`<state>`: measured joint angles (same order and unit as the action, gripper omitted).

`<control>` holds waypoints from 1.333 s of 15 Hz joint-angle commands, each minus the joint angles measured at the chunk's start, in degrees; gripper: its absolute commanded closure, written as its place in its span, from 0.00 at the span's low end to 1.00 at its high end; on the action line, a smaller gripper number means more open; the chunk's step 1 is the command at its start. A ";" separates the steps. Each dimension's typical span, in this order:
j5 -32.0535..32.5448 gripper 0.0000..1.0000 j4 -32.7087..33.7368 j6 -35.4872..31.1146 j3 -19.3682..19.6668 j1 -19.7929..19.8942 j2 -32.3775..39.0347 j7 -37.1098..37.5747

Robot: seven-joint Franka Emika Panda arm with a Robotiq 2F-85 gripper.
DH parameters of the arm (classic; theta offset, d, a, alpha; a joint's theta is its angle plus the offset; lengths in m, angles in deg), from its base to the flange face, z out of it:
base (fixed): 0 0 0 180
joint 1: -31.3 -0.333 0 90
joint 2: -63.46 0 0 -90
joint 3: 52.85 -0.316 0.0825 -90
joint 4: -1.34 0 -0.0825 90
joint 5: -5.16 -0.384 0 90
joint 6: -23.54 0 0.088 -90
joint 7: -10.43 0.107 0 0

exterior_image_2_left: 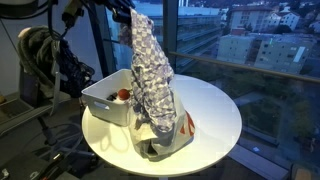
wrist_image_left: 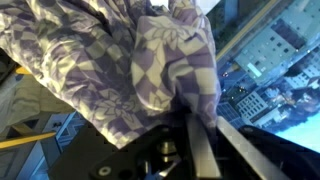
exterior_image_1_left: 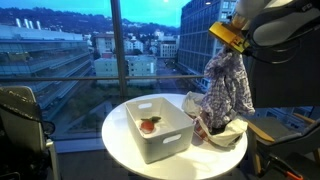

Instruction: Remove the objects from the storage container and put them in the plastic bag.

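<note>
Blue dusk light comes in through the tall windows, and the room stays dim. The white surface glows softly, with faint shadows. The wrist view is blurred up close, the cloth soft and smeared.

My arm is built of rounded shells, pale grey-white, with a dark band where two of them meet. At my wrist sits a yellow block, bright against the rest. In an exterior view black cables loop along my dark upper parts. My claw is black at its base, with flat, straight-edged light grey fingers, matt, with a few small round fittings at their base, too dim to tell more.
</note>
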<state>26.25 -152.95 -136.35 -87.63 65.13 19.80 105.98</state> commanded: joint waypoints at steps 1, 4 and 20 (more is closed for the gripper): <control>-0.15 0.97 -1.28 2.25 1.62 -4.63 5.47 -5.22; 2.26 0.97 -0.92 8.63 0.88 -4.52 9.07 -5.62; 47.29 0.98 18.65 15.47 14.24 -21.57 37.00 29.03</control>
<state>68.41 -138.47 -119.29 -80.26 50.49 51.85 127.58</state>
